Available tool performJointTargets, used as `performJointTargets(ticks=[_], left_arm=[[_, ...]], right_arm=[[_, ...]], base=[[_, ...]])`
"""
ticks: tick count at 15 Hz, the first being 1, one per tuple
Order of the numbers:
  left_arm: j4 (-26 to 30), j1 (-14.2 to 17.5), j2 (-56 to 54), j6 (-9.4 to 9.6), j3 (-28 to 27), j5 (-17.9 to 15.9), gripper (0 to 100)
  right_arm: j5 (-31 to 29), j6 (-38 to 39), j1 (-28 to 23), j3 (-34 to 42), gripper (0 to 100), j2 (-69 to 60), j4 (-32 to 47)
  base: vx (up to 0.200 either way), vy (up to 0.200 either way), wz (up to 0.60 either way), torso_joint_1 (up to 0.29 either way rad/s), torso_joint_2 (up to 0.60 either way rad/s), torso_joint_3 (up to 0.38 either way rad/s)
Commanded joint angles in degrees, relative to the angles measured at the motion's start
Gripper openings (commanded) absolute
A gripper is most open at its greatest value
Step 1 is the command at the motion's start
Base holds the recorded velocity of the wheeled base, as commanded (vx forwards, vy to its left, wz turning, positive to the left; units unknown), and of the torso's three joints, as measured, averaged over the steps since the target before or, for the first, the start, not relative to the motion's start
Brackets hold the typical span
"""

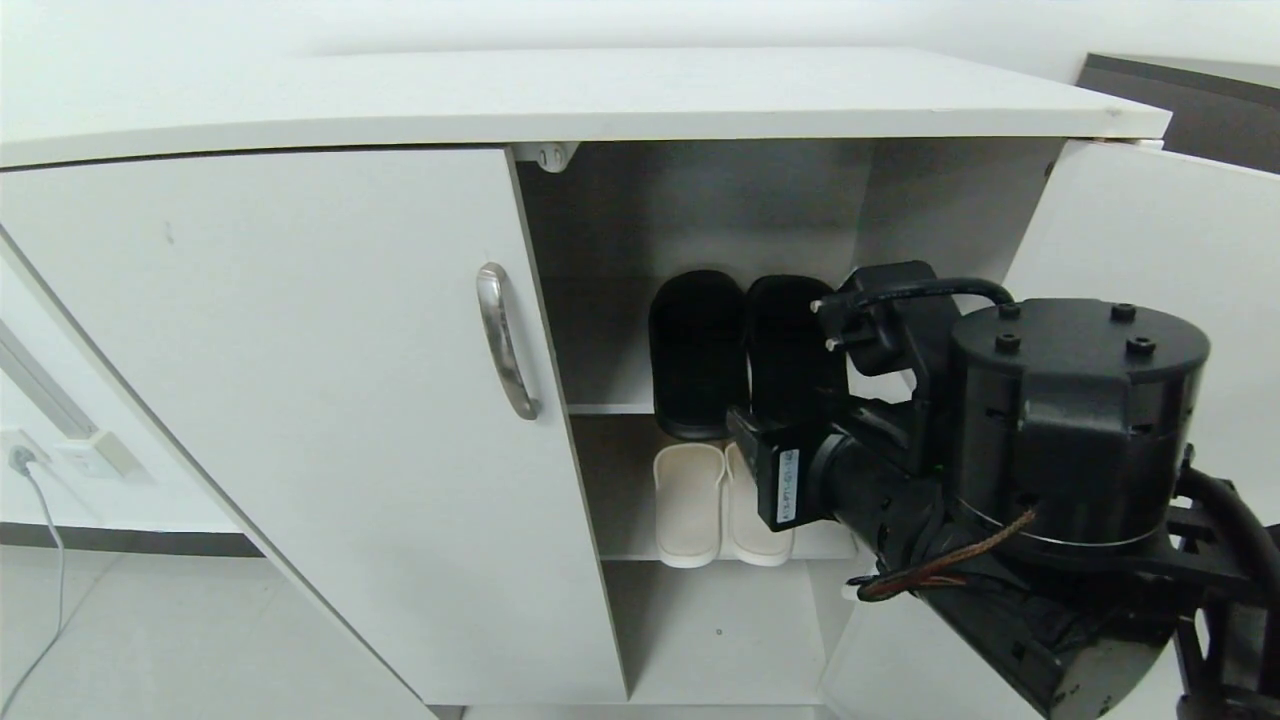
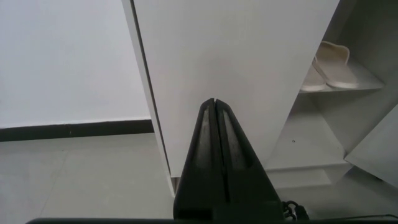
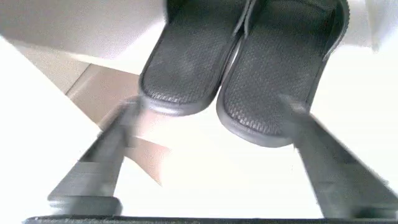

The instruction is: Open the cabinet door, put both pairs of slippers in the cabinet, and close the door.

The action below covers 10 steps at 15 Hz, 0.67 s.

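The left gripper [image 2: 214, 106] hangs low, in front of the left door [image 2: 236, 62] and near the floor [image 2: 81, 174]; its fingers [image 2: 205, 143] are pressed tight together with no gap; they hold nothing and touch nothing.

The right arm [image 1: 1060, 440] sticks into the open side of the cabinet [image 1: 600, 95]; the right gripper [image 3: 208, 106] has its fingers [image 3: 99, 168] spread wide apart; nothing sits in its grip; the tips are blurry, so I cannot tell if they touch anything.

Just past those fingers lie the black slippers [image 3: 242, 56], side by side, heels toward the gripper; in the head view the black slippers [image 1: 745, 350] rest on the top shelf [image 1: 600, 408], and their heels poke a little over its front edge.

One shelf down sit the white slippers [image 1: 720, 505], side by side too, heels to the front; the left wrist view shows the white slippers [image 2: 333, 65] lying flat on their shelf.

The left door is shut and has a shiny curved handle [image 1: 505, 340]; the right door [image 1: 1150, 260] is swung open, next to the right arm.

Far off on the left, a socket [image 1: 20, 460] with a cable sits on the wall.
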Motion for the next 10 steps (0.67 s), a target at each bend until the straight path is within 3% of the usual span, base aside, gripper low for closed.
performJointTargets(ticks=[1,7,10], left_arm=[[0.0,0.0,0.1,0.01,0.0,0.0,0],[0.0,0.0,0.1,0.01,0.0,0.0,0],[0.0,0.0,0.1,0.01,0.0,0.0,0]], right_arm=[[0.1,0.0,0.3,0.6,0,-0.2,0.0],[0.4,0.0,0.3,2.2,0,-0.2,-0.1],[0.9,-0.1,0.3,2.3,0,-0.2,-0.1]], base=[[0.0,0.0,0.0,0.0,0.0,0.0],[0.0,0.0,0.0,0.0,0.0,0.0],[-0.2,0.0,0.0,0.001,0.0,0.004]])
